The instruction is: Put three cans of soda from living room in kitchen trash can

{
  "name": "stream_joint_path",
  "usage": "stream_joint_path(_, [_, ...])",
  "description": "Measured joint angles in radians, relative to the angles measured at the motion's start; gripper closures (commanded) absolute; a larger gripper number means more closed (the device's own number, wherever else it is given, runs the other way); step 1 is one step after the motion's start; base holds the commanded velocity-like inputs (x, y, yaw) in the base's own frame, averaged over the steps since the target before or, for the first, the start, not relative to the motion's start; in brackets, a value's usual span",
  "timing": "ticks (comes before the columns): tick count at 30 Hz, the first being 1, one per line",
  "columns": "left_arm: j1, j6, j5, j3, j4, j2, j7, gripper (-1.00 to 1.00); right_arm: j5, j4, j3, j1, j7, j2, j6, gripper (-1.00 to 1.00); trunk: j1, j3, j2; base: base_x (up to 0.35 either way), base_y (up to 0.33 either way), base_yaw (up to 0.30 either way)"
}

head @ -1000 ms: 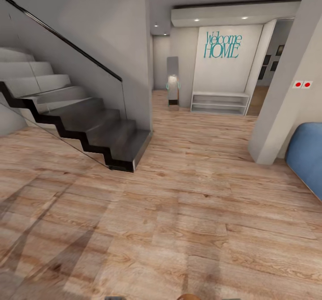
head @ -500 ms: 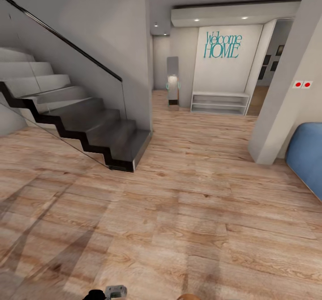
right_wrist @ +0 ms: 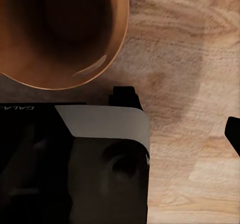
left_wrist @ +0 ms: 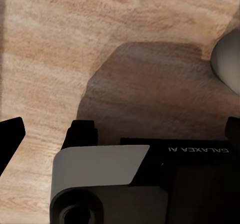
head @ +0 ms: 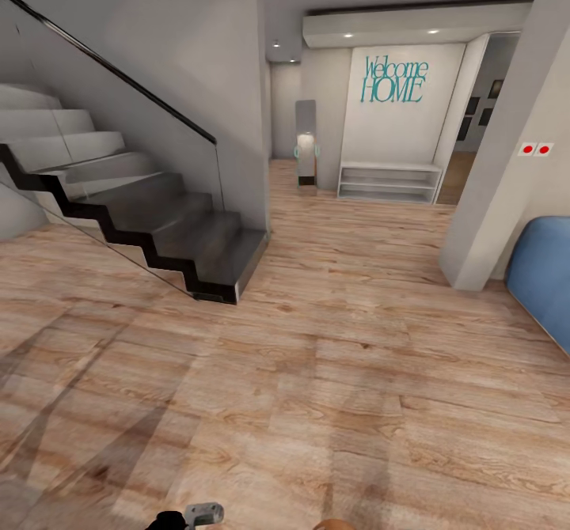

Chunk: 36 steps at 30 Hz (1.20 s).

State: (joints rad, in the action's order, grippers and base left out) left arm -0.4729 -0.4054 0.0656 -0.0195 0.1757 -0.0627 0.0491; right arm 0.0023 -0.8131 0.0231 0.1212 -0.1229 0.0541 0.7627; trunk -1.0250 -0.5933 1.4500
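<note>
In my right wrist view I look down into the trash can (right_wrist: 55,28): its glossy brown inside and rim show, the mouth is cut off by the frame, and the part I can see holds nothing. It sits over the wood floor (right_wrist: 200,48), right against the dark robot body (right_wrist: 45,164). In the head view only an orange-brown sliver of the bin (head: 336,524) peeks in at the lower edge.

No soda cans appear in what I have. The left gripper (head: 202,514) barely enters the head view beside that sliver, and I cannot tell if its jaws are parted or closed. In the left wrist view, dark finger tips (left_wrist: 11,139) flank the frame over the robot body. The right gripper's own fingers are too cut off to judge.

From the staircase (head: 158,229), bare floor runs wide past a white pillar (head: 499,190) and a blue seat (head: 546,277) toward the "Welcome HOME" wall (head: 396,79) and white shelf (head: 388,182).
</note>
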Motion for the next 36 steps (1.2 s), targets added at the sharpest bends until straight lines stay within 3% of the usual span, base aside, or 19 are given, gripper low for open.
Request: stream_joint_path(36, [0.002, 0.011, 0.0, 0.003, 0.0, 0.0, -0.003, -1.0, -0.002, 0.0, 0.003, 0.0, 0.003, 0.017, 0.0, -1.0, 0.0, 0.0, 0.0, -0.03, 0.0, 0.0])
